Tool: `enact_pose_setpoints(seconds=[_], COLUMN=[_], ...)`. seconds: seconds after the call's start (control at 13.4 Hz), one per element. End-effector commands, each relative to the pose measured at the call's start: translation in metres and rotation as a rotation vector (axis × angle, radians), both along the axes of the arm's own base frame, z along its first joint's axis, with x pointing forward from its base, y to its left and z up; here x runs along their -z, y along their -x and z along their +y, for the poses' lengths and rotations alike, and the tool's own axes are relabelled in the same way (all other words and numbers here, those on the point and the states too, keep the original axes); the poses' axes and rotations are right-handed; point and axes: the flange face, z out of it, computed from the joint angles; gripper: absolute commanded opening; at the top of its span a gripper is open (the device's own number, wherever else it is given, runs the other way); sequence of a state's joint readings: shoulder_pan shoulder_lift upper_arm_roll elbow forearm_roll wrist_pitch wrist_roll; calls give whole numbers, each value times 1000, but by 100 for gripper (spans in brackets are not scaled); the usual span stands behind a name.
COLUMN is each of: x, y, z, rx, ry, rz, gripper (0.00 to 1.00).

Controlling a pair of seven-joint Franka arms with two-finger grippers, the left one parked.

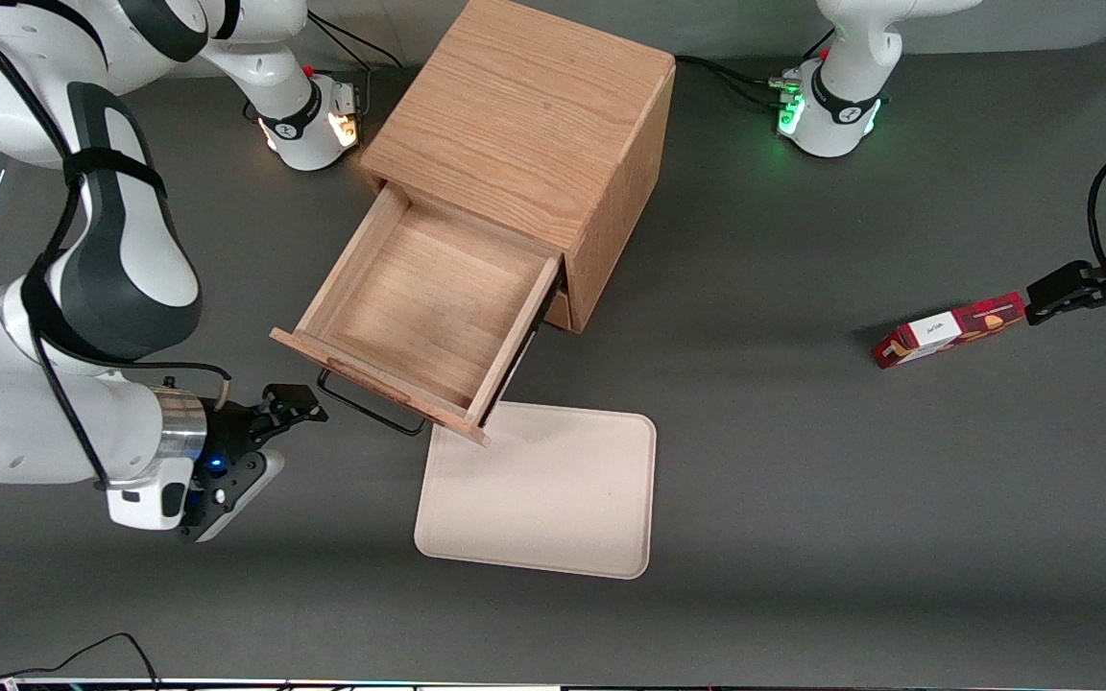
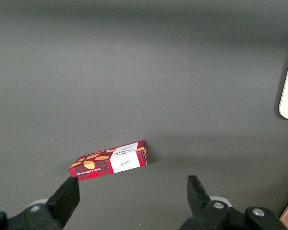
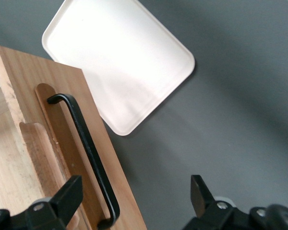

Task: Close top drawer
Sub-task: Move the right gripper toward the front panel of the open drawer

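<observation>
The black two-finger pincer (image 1: 296, 405), spread wide and empty beside the pulled-out shallow oak top drawer (image 1: 419, 302), could snag the thin black wire handle (image 3: 89, 148) and skew the drawer instead of pushing its front squarely.

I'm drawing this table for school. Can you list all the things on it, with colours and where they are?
cabinet: one, light oak, on the grey table.
top drawer: one, light oak, pulled out open, nothing inside.
drawer handle: one, thin black wire, on the drawer's front.
tray: one, cream, flat on the table, nearer the front camera than the cabinet.
snack box: one, red with white label, toward the parked arm's end.
grippers: two, black, fingers open, one beside the drawer handle, not touching it.
</observation>
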State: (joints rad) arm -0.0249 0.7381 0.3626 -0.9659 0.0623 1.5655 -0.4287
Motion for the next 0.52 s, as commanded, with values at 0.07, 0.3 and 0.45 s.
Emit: enact_pose_setpoints(seconds=[0.07, 0.3, 0.45], x=[27, 34, 41], y=[-4, -1, -1], z=[8, 11, 14], rx=[-76, -114, -120], ry=[-71, -69, -66], rz=[55, 72, 81], gripper=[100, 100, 100])
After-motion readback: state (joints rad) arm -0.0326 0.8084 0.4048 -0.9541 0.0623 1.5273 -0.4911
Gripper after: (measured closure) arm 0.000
